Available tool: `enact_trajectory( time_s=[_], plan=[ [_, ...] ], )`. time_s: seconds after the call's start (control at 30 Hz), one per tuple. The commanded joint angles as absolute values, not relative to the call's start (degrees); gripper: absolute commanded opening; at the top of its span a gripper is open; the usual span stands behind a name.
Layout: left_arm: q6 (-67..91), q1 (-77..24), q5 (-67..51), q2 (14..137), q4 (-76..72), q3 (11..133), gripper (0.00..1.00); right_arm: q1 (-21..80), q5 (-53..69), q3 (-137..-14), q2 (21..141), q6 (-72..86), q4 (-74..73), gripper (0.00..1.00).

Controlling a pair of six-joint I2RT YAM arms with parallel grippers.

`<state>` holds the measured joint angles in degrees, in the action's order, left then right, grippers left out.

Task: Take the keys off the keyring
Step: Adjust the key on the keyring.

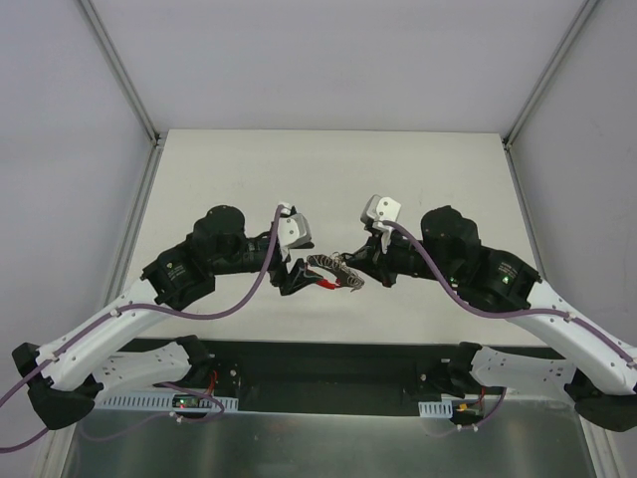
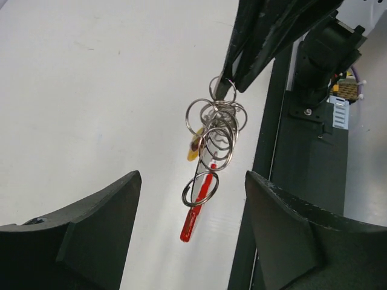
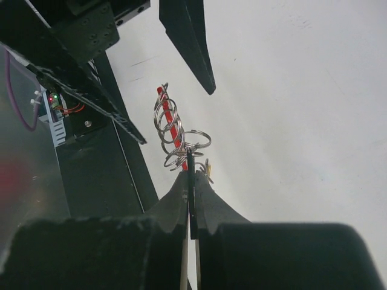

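Observation:
The keyring (image 2: 214, 130) is a cluster of linked thin metal rings that dangles above the table from my right gripper (image 3: 189, 172), which is shut on its top ring. A red plastic piece (image 2: 196, 212) hangs at the bottom of the cluster. Of the keys I make out only a small brass-yellow bit (image 2: 195, 148) among the rings. My left gripper (image 2: 192, 181) is open, its two fingers standing wide on either side of the lowest ring and the red piece, touching neither. From above, the keyring (image 1: 333, 269) spans the gap between left gripper (image 1: 295, 277) and right gripper (image 1: 364, 271).
The white table (image 1: 328, 169) stretches behind both arms. A black base strip (image 1: 328, 363) with small circuit boards runs along the near edge, in front of the hanging rings. Metal frame posts (image 1: 119, 70) rise at the back corners.

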<state>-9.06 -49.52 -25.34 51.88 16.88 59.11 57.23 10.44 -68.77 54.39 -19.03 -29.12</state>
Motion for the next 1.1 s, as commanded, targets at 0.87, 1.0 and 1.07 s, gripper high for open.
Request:
enact_trajectory(
  time_s=[0.87, 1.0, 1.07],
  plan=[
    [-12.13, -43.24, -48.33, 48.78, 2.03, 52.21, 0.00, 57.13, 15.11, -65.57, 45.70, -21.18, -27.86, 0.01],
    [-11.51, -43.24, -52.63, 49.39, -6.81, 48.62, 0.00, 57.13, 15.91, -67.84, 46.31, -22.14, -26.72, 0.01],
    [-11.08, -43.24, -52.74, 49.13, -13.59, 46.16, 0.00, 57.22, 16.26, -69.95, 47.46, -25.12, -27.07, 0.01]
  ],
)
